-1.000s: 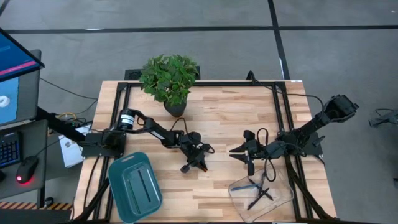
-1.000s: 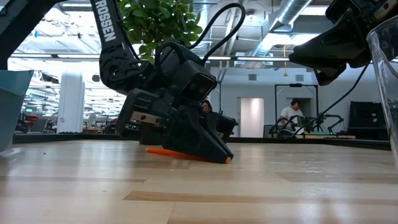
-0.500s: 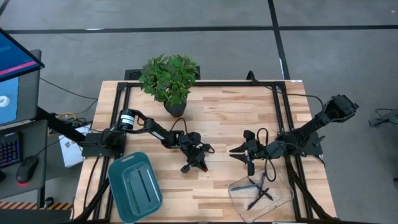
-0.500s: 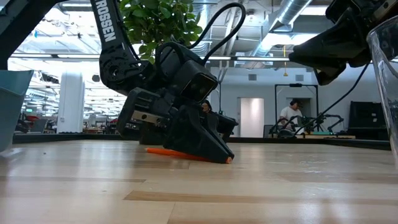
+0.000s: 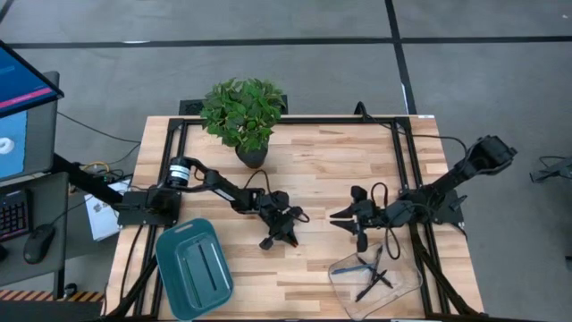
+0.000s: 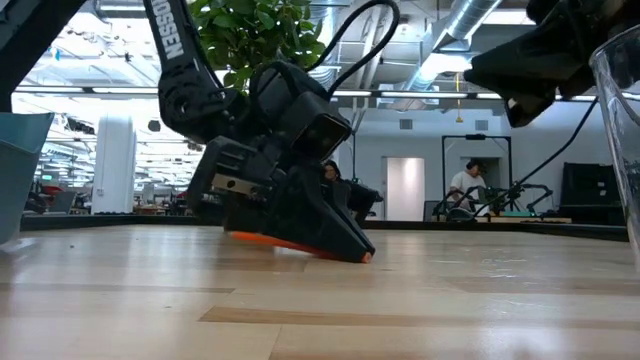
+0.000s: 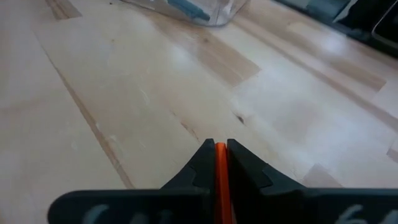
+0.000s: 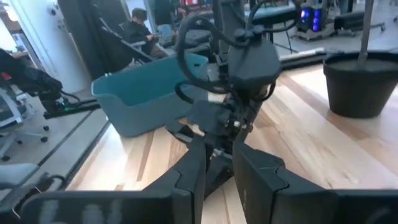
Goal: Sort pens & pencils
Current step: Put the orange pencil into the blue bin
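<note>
An orange pen (image 6: 262,240) sits at the middle of the table inside my left gripper (image 5: 286,238), which is shut on it; the left wrist view shows the pen (image 7: 220,177) as an orange strip between the two fingers. My right gripper (image 5: 337,217) hovers above the table to the right of the left gripper. It points at the left gripper, open with nothing between its fingers (image 8: 219,163). A clear container (image 5: 375,279) at the near right holds several pens, blue and black. A teal tray (image 5: 194,268) lies at the near left. My left gripper pinches the orange pen between its two fingers, which lie along the pen (image 7: 220,163). The fingers slant down from the table's left toward its right and near side. The pen is tilted, its tip (image 6: 367,257) low by the fingertips. Whether the tip touches the table cannot be told.
A potted plant (image 5: 243,112) stands at the far edge, left of centre. A black frame runs round the table (image 5: 313,179). Bare wood lies between the tray and the clear container. A person (image 6: 468,188) shows in the room beyond.
My left gripper has risen a little, still shut on the orange pen. The pen's rear end has come up off the table, while its tip stays low by the fingertips.
</note>
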